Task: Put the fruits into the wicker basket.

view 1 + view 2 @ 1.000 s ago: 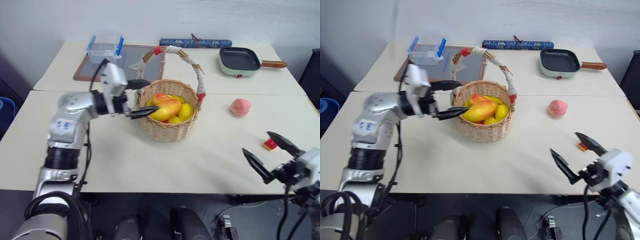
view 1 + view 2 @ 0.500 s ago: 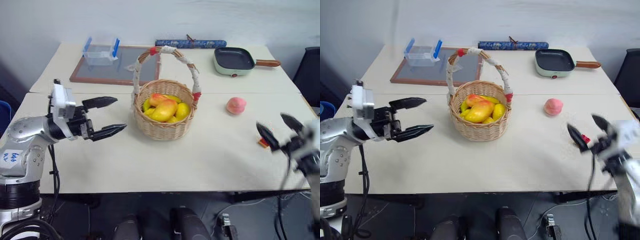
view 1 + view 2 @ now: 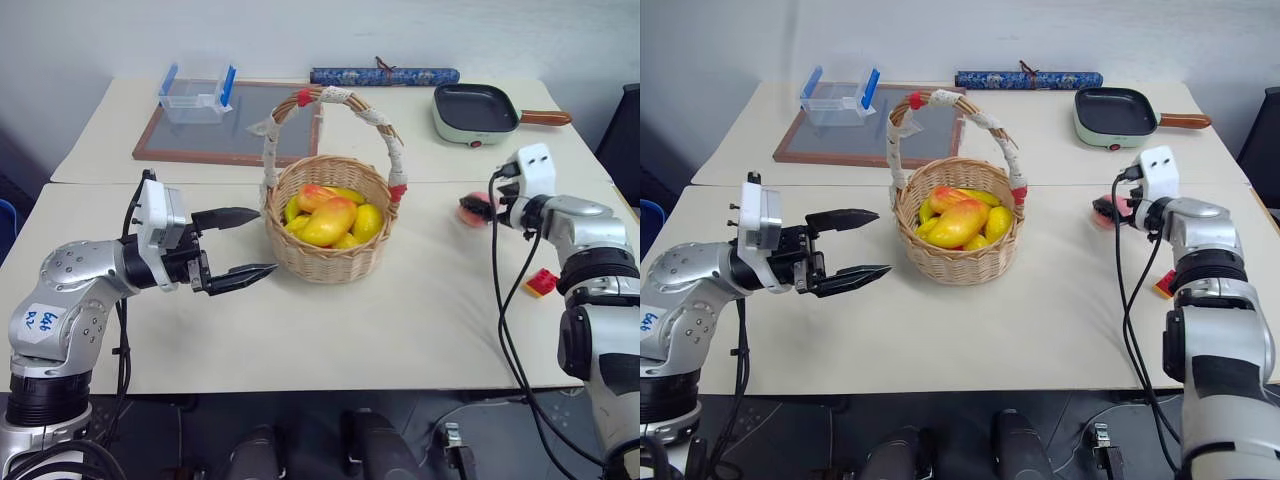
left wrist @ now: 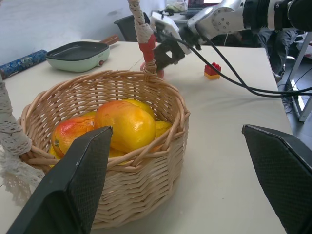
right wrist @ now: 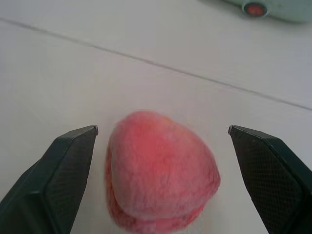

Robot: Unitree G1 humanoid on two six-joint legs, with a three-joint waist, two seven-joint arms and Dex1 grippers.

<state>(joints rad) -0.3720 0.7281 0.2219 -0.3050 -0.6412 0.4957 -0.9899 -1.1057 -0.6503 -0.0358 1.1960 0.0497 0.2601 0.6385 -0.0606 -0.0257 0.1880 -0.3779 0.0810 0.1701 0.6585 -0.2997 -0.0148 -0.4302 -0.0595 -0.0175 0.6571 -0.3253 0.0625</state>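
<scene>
Peach (image 5: pixel 161 168) sits on the worktop (image 3: pixel 400 320) near its right edge, not yet in the basket (image 3: pixel 330 255). Our right hand (image 5: pixel 163 180) is open, one finger on each side of the peach, neither touching. Mango (image 3: pixel 330 220) already lies in the basket mid-worktop, with other yellow fruit. Our left hand (image 3: pixel 240 245) hangs open and empty just beside the basket's left wall. By our reckoning: one fruit done, peach left to grip, carry, drop.
</scene>
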